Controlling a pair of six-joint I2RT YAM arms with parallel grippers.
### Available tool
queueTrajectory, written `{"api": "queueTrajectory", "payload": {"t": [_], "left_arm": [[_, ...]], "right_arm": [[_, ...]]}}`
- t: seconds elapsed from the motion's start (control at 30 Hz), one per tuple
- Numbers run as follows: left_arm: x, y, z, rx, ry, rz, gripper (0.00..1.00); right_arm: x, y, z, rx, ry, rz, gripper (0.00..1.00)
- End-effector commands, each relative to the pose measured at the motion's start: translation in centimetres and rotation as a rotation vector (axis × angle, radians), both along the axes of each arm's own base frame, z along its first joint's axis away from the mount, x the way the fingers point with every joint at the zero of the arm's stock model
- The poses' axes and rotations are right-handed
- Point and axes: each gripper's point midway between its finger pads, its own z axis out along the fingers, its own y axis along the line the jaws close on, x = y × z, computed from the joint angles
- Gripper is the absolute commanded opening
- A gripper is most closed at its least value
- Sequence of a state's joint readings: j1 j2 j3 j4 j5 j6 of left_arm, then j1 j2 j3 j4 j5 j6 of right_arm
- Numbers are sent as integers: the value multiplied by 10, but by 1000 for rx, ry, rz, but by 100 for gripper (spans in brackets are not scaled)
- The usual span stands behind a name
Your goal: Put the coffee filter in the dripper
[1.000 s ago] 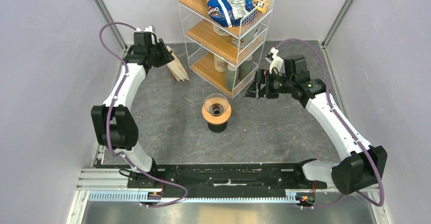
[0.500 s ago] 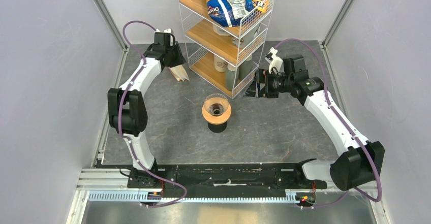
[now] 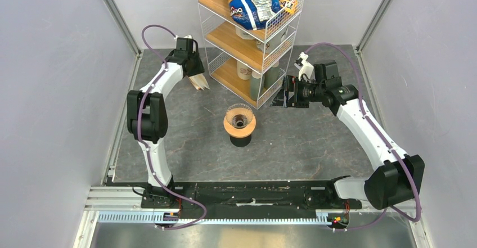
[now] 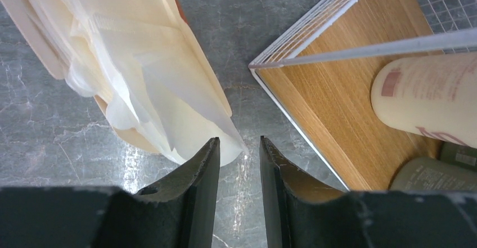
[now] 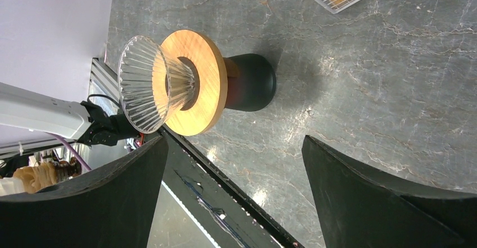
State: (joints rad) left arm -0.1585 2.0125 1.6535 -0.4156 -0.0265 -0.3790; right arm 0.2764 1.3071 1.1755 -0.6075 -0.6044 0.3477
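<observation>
Thin white creased paper coffee filter [image 4: 163, 85] fans out of beige paper packet [image 4: 34, 34] on grey marbled tabletop [image 3: 185, 141], beside white wire rack with wooden shelves [image 4: 332, 102]. Left gripper [image 4: 239, 144] at its pointed corner, dark fingers narrowly parted; paper contact unclear. Dripper [image 5: 209, 85] stands mid-table, well apart: tan wooden ring, ribbed clear cone, dark rounded base. Right gripper [image 5: 234, 144] spread wide, holding nothing.
</observation>
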Motion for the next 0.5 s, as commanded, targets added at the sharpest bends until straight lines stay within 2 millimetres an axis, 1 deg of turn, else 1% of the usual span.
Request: {"api": "queueTrajectory", "payload": {"t": [0.0, 0.2, 0.33, 0.47], "left_arm": [[22, 5, 12, 45, -66, 13, 40], [29, 5, 1, 46, -49, 17, 40], [28, 7, -8, 54, -24, 28, 40], [27, 6, -10, 45, -15, 33, 36]], "right_arm": [[10, 2, 19, 23, -54, 1, 97], [11, 1, 18, 21, -50, -4, 97], [12, -1, 18, 21, -53, -7, 97], [13, -1, 16, 21, -47, -7, 97]]}}
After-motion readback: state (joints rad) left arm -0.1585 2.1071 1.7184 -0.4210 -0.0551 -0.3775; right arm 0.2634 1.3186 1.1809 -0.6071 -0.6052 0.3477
